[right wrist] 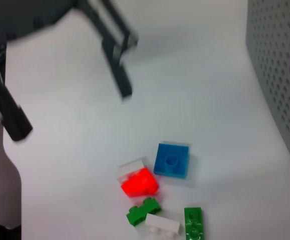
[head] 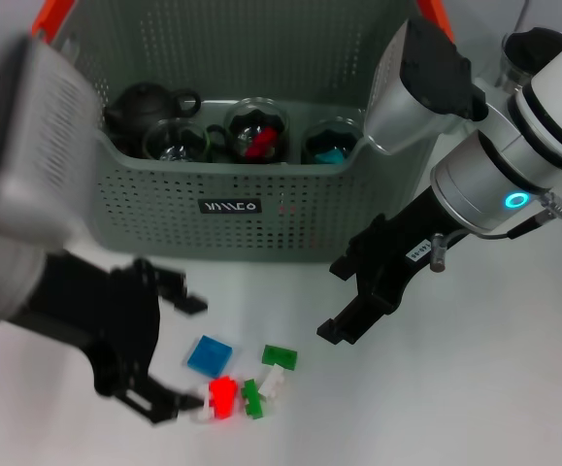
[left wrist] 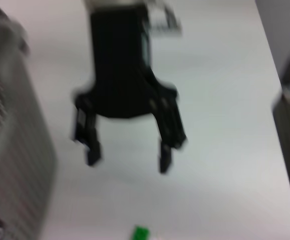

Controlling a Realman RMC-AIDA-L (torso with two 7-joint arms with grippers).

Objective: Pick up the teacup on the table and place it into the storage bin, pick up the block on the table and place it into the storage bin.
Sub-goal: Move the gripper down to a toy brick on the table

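We see our left gripper well above the white table, its black fingers spread apart and holding nothing; one fingertip lies just beside the cluster of small plastic building blocks, the other nearer the large grey-green perforated plastic storage bin; a white block sits closest to it, the bright red one next, slightly toward the robot's right of the lower fingertip; the flat blue square block lies near the gap between the fingers, a little farther right. We judge the left arm the nearer one for the next block; the coming move turns on sliding that open gripper rightward so a block falls between the fingers.

Our right gripper hangs over the table in front of the bin's right half, fingers apart and empty, near the green blocks but not touching them.

The bin stands at the far side of the table, well behind the blocks; inside it we see a dark teapot and glass teacups, so we judge the teacup part done and blocks left to move.

The right wrist view shows the cluster plainly: red block, blue block, green and white pieces; the left wrist view shows the left arm's own open gripper, the bin's side and one green block's edge.
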